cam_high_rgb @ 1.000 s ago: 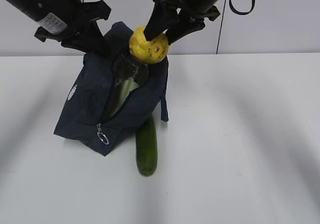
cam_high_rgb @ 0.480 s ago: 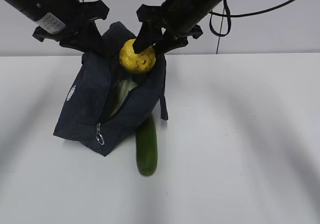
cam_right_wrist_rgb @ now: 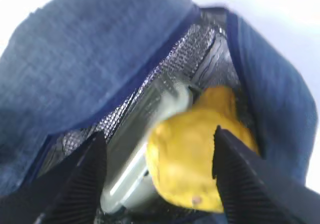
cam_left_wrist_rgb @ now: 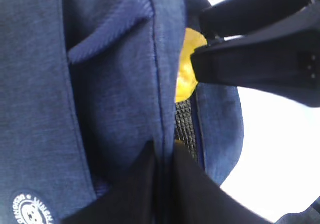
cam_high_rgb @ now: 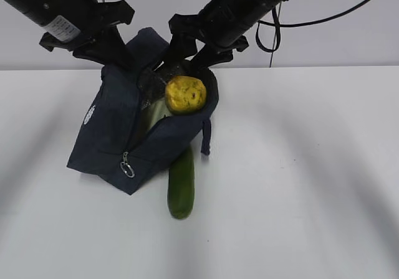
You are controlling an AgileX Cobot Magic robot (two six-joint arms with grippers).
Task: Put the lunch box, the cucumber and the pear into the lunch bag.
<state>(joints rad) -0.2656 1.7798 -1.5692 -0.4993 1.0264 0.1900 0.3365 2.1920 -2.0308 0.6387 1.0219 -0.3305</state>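
Right gripper (cam_right_wrist_rgb: pixel 159 169) hangs spread above the pear (cam_high_rgb: pixel 186 94) in the lunch bag (cam_high_rgb: pixel 118 129) mouth, left gripper (cam_left_wrist_rgb: pixel 161 156) pinching the rim, while the cucumber (cam_high_rgb: pixel 181 182) lies outside along the bag's right side, nearer the right arm.

pear (cam_high_rgb: pixel 186 94): now lower, resting in mouth of bag (cam_high_rgb: pixel 112 129), no longer raised above it | right gripper (cam_high_rgb: pixel 182 60): jaws spread wider, clear of pear | cucumber (cam_high_rgb: pixel 181 184): shifted slightly

Pear (cam_right_wrist_rgb: pixel 192 159) inside lunch bag (cam_right_wrist_rgb: pixel 85 59), beside lunch box (cam_right_wrist_rgb: pixel 145 149).
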